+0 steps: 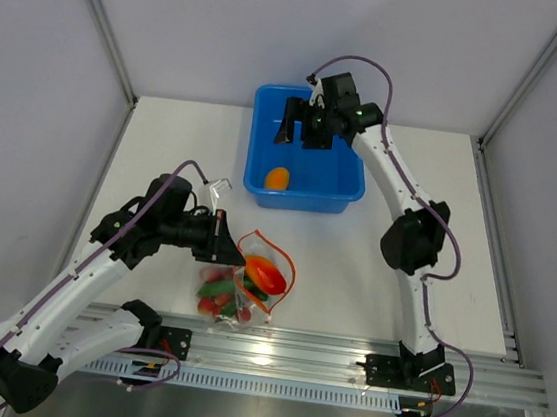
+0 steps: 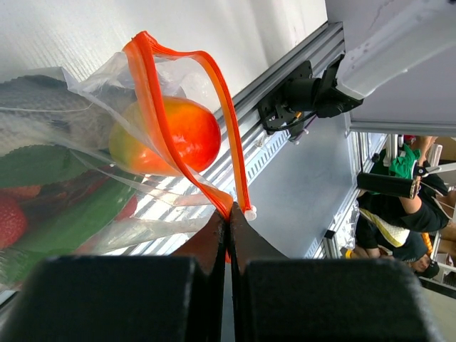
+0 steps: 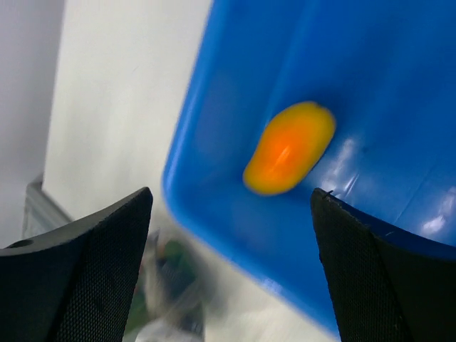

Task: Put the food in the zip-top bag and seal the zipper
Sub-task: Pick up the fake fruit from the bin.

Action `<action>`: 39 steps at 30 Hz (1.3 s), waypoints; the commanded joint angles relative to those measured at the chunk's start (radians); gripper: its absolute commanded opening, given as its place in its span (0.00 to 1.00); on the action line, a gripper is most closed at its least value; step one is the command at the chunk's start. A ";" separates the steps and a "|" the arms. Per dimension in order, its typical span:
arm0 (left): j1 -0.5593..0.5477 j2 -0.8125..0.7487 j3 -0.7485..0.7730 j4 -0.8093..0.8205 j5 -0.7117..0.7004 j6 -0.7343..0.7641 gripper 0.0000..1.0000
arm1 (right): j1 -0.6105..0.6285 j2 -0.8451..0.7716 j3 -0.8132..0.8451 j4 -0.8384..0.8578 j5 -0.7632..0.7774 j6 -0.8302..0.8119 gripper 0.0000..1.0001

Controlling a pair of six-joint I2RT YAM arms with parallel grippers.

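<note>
The clear zip-top bag point(image 1: 241, 291) lies near the table's front, mouth held open, holding a red-orange fruit point(image 2: 171, 137), red tomatoes point(image 2: 11, 222) and a green cucumber point(image 2: 78, 217). Its orange-red zipper point(image 2: 153, 107) loops around the mouth. My left gripper point(image 1: 223, 239) is shut on the zipper's end; in the left wrist view point(image 2: 229, 226) the jaws pinch the strip together. One yellow-orange fruit point(image 1: 277, 178) lies in the blue tub, also in the right wrist view point(image 3: 288, 147). My right gripper point(image 1: 302, 131) hangs open and empty above the tub, jaws wide apart point(image 3: 231, 206).
The blue plastic tub point(image 1: 346, 191) stands at the back middle of the white table. An aluminium rail point(image 1: 342, 362) runs along the near edge. Grey walls enclose the left, back and right sides.
</note>
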 commanded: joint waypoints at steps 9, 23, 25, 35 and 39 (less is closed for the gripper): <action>0.007 0.004 0.012 -0.004 0.021 0.030 0.01 | 0.005 0.278 0.106 0.028 0.143 -0.002 0.91; 0.007 0.001 0.003 -0.019 0.012 0.016 0.01 | 0.033 0.422 0.179 0.062 0.145 -0.013 0.90; 0.007 -0.006 0.000 -0.023 0.004 0.013 0.01 | 0.036 0.439 0.183 0.062 0.149 -0.010 0.88; 0.007 -0.026 -0.011 -0.036 -0.007 0.009 0.01 | 0.041 0.463 0.186 0.085 0.186 0.017 0.72; 0.007 -0.030 -0.011 -0.039 -0.007 0.010 0.01 | 0.024 0.457 0.180 0.109 0.183 0.026 0.45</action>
